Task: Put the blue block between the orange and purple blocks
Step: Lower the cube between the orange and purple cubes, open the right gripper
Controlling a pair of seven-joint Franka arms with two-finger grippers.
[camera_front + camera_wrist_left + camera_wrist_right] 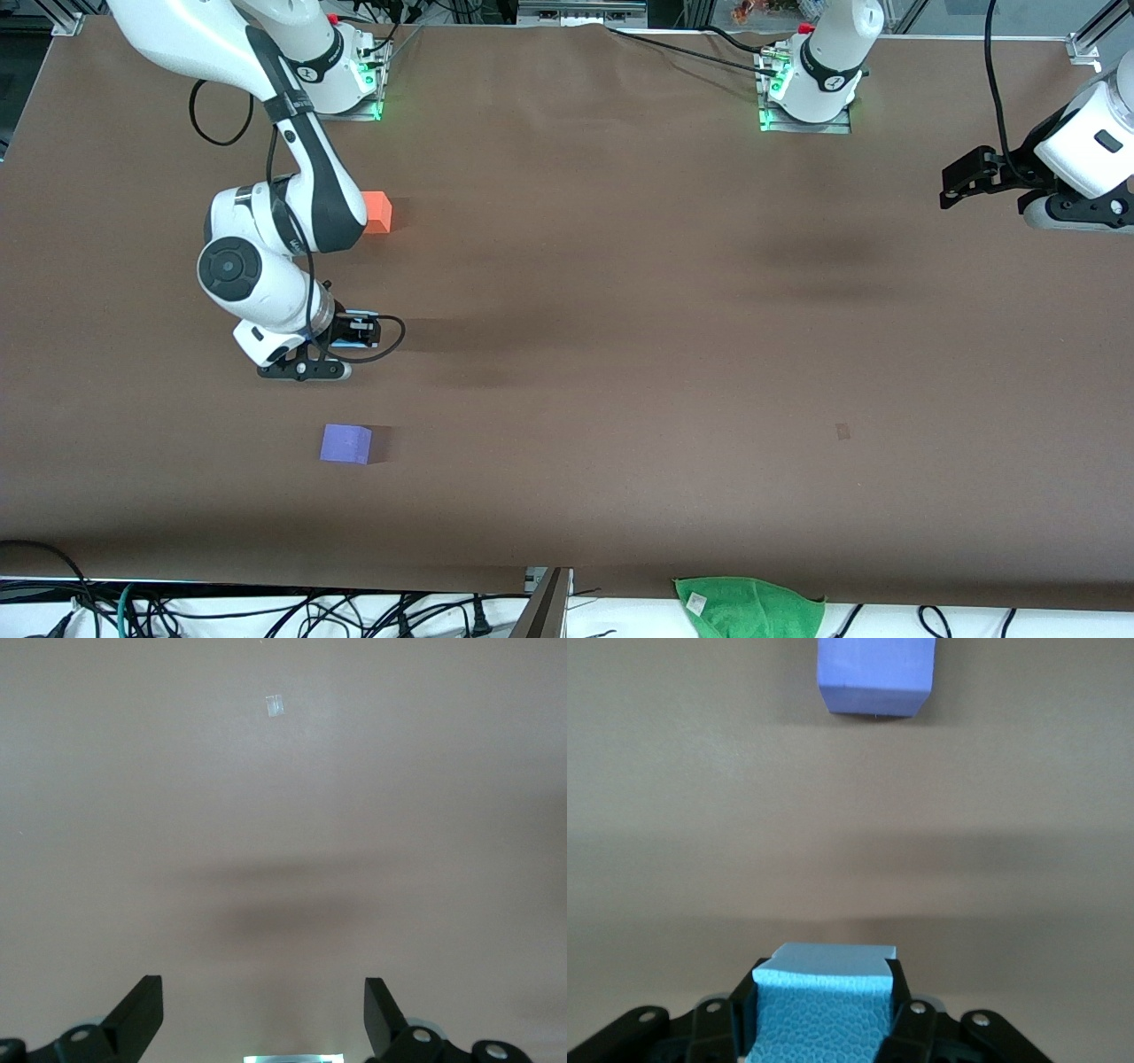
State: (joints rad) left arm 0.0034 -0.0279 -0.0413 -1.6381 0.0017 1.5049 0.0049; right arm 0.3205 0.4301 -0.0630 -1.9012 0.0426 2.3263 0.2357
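Observation:
My right gripper (359, 332) is shut on the light blue block (824, 1005), which fills the space between its black fingers (737, 1005). It hangs low over the table, above the stretch between the orange block (377, 211) and the purple block (345, 443). The orange block lies farther from the front camera and is partly hidden by the right arm. The purple block (875, 673) sits nearer to it and shows ahead of the held block in the right wrist view. My left gripper (952, 190) waits open over the left arm's end of the table, and its fingers (142, 1014) hold nothing.
A green cloth (749, 607) lies at the table's near edge, with cables beside it. A small pale patch (842, 431) marks the brown table top (620, 354) toward the left arm's end, and shows again as a patch (275, 705) in the left wrist view.

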